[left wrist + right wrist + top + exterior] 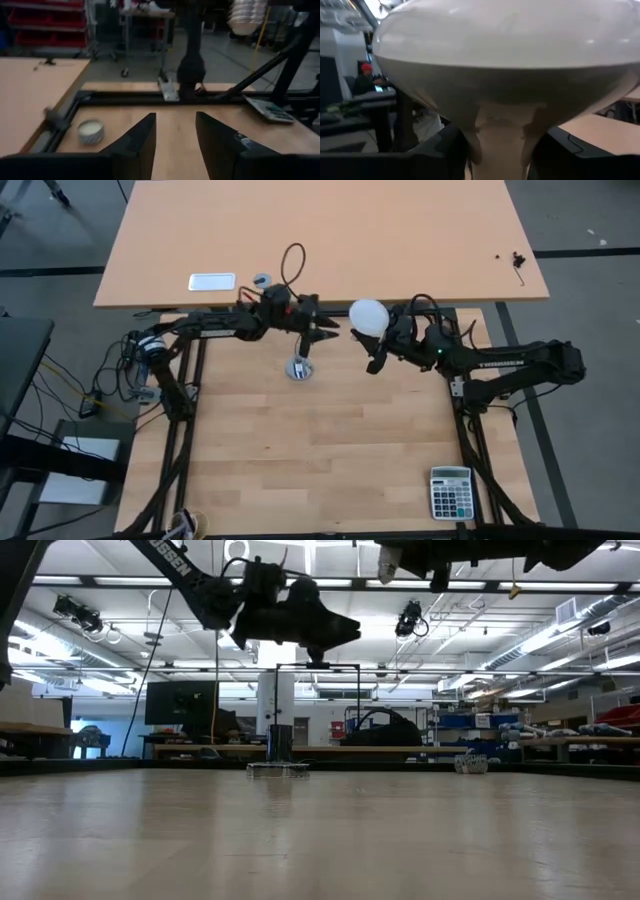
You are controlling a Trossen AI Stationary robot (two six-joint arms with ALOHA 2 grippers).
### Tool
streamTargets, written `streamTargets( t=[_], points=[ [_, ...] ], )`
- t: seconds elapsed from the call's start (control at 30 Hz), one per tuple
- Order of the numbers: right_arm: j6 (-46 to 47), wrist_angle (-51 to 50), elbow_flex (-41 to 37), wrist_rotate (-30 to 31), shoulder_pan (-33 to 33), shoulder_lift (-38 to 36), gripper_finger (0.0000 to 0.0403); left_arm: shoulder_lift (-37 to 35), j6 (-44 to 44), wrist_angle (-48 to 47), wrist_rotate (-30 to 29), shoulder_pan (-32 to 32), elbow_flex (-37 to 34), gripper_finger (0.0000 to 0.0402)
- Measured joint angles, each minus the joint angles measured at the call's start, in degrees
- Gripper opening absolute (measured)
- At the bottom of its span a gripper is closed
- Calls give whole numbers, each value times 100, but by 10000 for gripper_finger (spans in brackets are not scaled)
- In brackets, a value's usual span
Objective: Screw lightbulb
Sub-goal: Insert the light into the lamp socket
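Wooden surface (330, 440) lies below me, with a big workshop behind it; my right fingers (470, 142) are closed on the thin neck of the lightbulb (368, 316), its round head poking out past them toward my left arm, up in the air; the socket (299, 368) sits low on the surface, nearer my left fingers (175, 132), which hang open and empty above it; the socket's threads look hidden, I think.

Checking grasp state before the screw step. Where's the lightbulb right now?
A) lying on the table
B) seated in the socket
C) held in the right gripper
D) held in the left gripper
C: the right gripper pinches the lightbulb by its neck, off the table.
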Motion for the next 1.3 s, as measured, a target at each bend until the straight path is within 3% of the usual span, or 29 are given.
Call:
streamTargets(
  t=[0.1, 0.27, 0.4, 0.73, 0.93, 1.1, 1.3],
  points=[
    [-3, -360, 0, 1, -103, -228, 187, -396, 595, -1177, -240, 169, 10, 122],
    [99, -1158, 0, 8, -282, -539, 186, -957, 1538, -3162, -1223, 292, 9, 61],
    [157, -1832, -1, 9, -409, -631, 183, -1050, 1849, -3803, -1270, 353, -272, 8],
    [487, -2651, -2, -162, -595, -656, 178, -1050, 978, -1916, -1442, 654, -1960, 2],
    [511, -2732, -13, -195, -593, -389, 177, -1050, 740, -1286, -2077, 601, -2684, 1],
    [625, -2490, -13, -491, -593, 52, 177, -1050, 337, -770, -2065, 326, -3039, 1],
    [640, -2230, -15, -589, -576, 518, 177, -1047, 46, -494, -2569, -154, -3177, 0]
  ],
)
